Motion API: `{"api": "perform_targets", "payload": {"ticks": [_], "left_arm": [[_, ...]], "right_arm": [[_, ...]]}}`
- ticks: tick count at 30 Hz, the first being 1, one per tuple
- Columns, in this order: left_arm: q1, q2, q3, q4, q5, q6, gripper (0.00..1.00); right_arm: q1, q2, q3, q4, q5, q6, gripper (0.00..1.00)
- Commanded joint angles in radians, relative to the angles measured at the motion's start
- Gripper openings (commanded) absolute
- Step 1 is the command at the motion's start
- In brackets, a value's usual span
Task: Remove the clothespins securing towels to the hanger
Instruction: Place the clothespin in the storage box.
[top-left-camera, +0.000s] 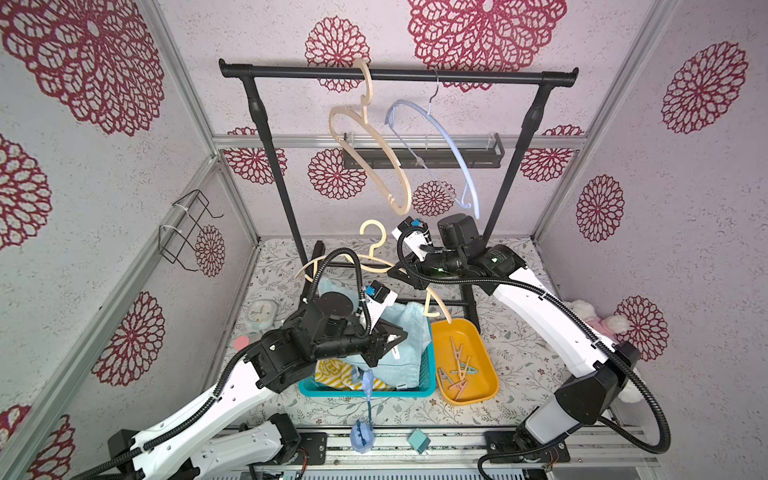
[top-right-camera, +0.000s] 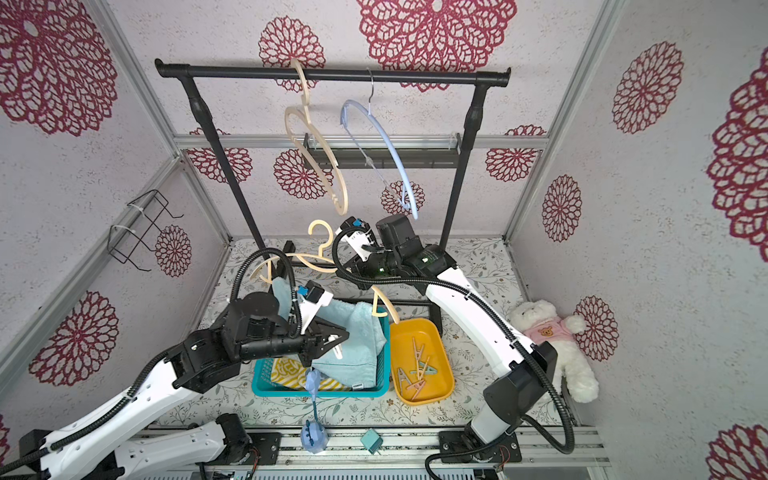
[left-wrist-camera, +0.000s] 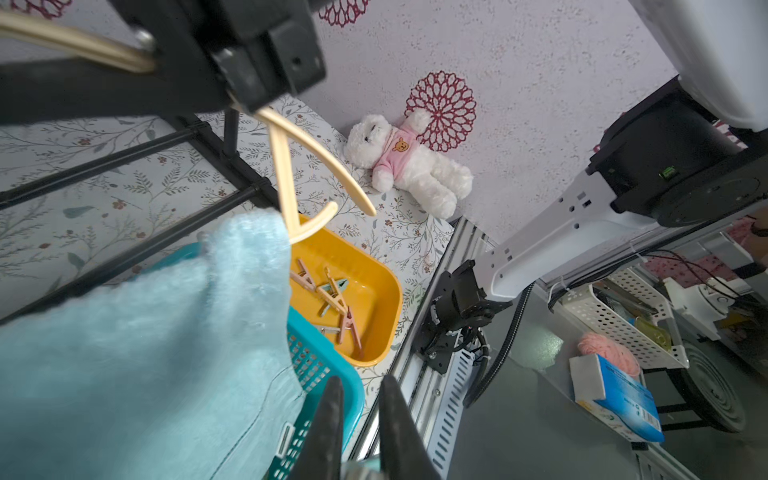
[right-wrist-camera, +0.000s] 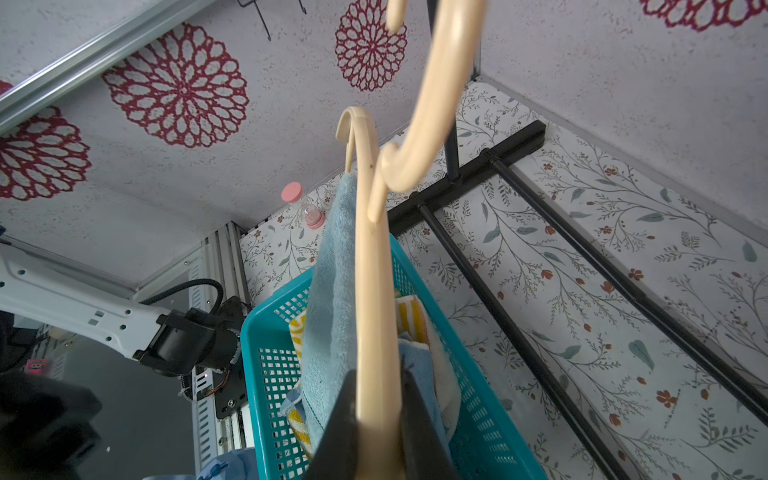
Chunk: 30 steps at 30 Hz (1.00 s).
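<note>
- Right wrist view: the right gripper (right-wrist-camera: 378, 390) is clamped on the hanger (right-wrist-camera: 374, 291), above the basket (right-wrist-camera: 270, 365). A blue towel (right-wrist-camera: 332, 282) hangs from the hanger. Hold it level and steady.
- Left wrist view: the left gripper (left-wrist-camera: 362, 380) shows fingers a narrow gap apart beside the towel; whether they pinch anything I cannot tell. Pegs (left-wrist-camera: 336, 299) lie in the tray (left-wrist-camera: 386, 320). A white piece (left-wrist-camera: 286, 440) at the towel's edge is its label.
- Top views: the left arm (top-left-camera: 232, 386) hides part of the towel. If the left gripper holds a peg, squeeze its tails fully, lift clear, then drop it in the tray.
</note>
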Motion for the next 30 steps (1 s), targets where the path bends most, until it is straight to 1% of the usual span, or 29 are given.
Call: {"api": "perform_targets", "payload": {"ticks": [1,4,5,8,10,12,15,20,27,29,30], "left_arm": [[-0.083,0.034,-0.037,0.177,-0.177,-0.102,0.00],[-0.156,0.086,-0.081,0.272,-0.259,-0.149,0.00],[-0.182,0.108,-0.087,0.290,-0.303,-0.157,0.00],[-0.245,0.185,-0.087,0.322,-0.387,-0.163,0.00],[-0.281,0.235,-0.079,0.346,-0.422,-0.175,0.00],[-0.308,0.294,-0.077,0.408,-0.432,-0.194,0.00],[-0.326,0.369,-0.065,0.465,-0.440,-0.229,0.00],[-0.341,0.464,-0.018,0.487,-0.483,-0.246,0.00],[-0.351,0.621,0.087,0.447,-0.514,-0.273,0.00],[-0.353,0.648,0.100,0.445,-0.528,-0.276,0.00],[-0.352,0.656,0.102,0.445,-0.536,-0.277,0.02]], "right_arm": [[-0.018,-0.020,0.050,0.089,0.003,0.036,0.00],[-0.029,-0.032,0.039,0.110,0.003,0.057,0.00],[-0.035,-0.037,0.035,0.115,0.000,0.060,0.00],[-0.049,-0.054,0.023,0.124,-0.003,0.069,0.00],[-0.056,-0.065,0.018,0.128,-0.001,0.072,0.00],[-0.065,-0.075,0.010,0.132,0.002,0.076,0.00],[-0.081,-0.092,0.000,0.140,0.012,0.087,0.00],[-0.102,-0.118,-0.026,0.154,0.006,0.100,0.00],[-0.110,-0.146,-0.044,0.161,-0.002,0.097,0.00],[-0.111,-0.148,-0.044,0.161,-0.008,0.098,0.00],[-0.111,-0.148,-0.044,0.161,-0.009,0.098,0.00]]}}
